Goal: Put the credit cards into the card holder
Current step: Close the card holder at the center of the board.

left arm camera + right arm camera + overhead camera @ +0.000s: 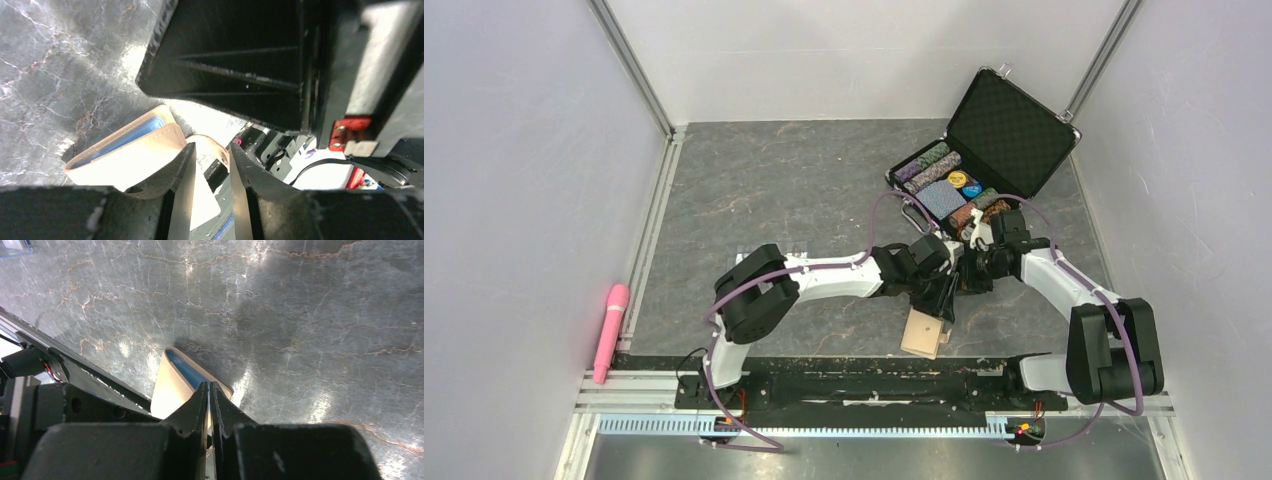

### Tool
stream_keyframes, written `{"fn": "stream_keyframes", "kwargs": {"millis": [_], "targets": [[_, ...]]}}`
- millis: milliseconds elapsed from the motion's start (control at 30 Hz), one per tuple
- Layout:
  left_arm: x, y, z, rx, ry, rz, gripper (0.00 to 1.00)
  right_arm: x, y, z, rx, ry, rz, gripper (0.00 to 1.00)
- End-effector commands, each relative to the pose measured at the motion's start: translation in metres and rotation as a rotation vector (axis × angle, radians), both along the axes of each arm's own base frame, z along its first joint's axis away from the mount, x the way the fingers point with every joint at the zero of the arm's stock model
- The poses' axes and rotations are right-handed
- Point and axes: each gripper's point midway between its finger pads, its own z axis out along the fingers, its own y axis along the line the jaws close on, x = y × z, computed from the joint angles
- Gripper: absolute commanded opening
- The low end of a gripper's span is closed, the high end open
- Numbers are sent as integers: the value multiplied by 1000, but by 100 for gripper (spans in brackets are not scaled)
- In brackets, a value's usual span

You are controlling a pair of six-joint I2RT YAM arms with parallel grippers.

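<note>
The tan card holder (923, 333) lies near the table's front edge, its light blue lining showing in the left wrist view (131, 134) and the right wrist view (186, 371). My left gripper (945, 300) is open just above it. Its fingers (186, 165) straddle the holder's snap strap (214, 146), without clamping it. My right gripper (969, 278) hangs over the blue pocket mouth. Its jaws are shut, with no card seen in them. A pale card (12, 245) lies at the frame corner.
The open black poker-chip case (984, 150) with chips and a blue deck stands at the back right, close behind the right arm. A pink object (611, 330) lies by the left rail. The black front rail (874, 375) runs just beyond the holder.
</note>
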Motion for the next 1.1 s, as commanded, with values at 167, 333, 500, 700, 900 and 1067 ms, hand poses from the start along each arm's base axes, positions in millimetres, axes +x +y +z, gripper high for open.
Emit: {"fn": "stream_keyframes", "kwargs": {"millis": [167, 333, 500, 700, 900, 1067], "targets": [[-20, 0, -4, -6, 19, -81, 37, 7, -4, 7, 10, -40, -6, 6], [-27, -1, -2, -21, 23, -105, 36, 1, -3, 3, 20, -24, 7, 6], [-30, -2, -8, -8, 40, -119, 28, -5, 0, 1, 43, -10, 24, 6], [-28, -3, 0, -25, 19, -127, 2, -13, 7, 2, 93, 1, 55, 6], [-27, -4, 11, -47, 0, -129, 2, -22, 22, 8, 208, -3, 95, 6], [-28, -5, 16, -52, 1, -137, 2, -27, 27, 11, 251, -3, 115, 5]]}}
